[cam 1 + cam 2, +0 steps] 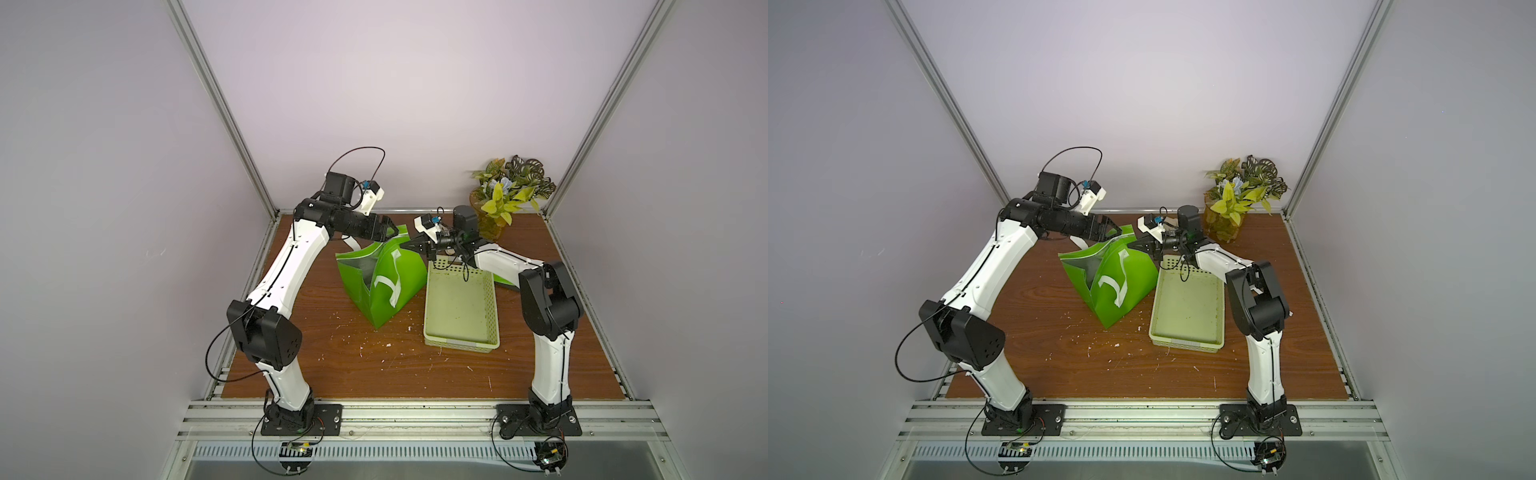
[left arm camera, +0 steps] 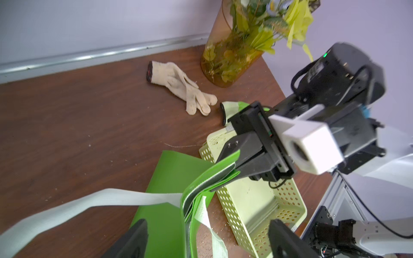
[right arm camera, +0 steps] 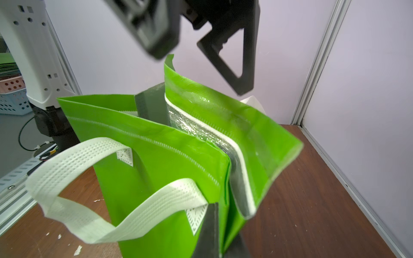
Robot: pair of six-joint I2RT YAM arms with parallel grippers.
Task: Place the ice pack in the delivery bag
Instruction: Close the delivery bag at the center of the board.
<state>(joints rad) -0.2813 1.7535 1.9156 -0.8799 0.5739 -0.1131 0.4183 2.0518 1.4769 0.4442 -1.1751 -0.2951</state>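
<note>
I'm looking at a brown wood-grain tabletop boxed in by plain lilac walls under soft, even light. An amber vase of leaves stands at its far corner, and an aluminium post rises just beside the vase. A knitted glove lies near the vase. Aluminium rails edge the side well apart from the vase.

Soft, even light is reaching you.
Shadows are falling faint; foil lining is glinting; strap handle is blurring close-up.
</note>
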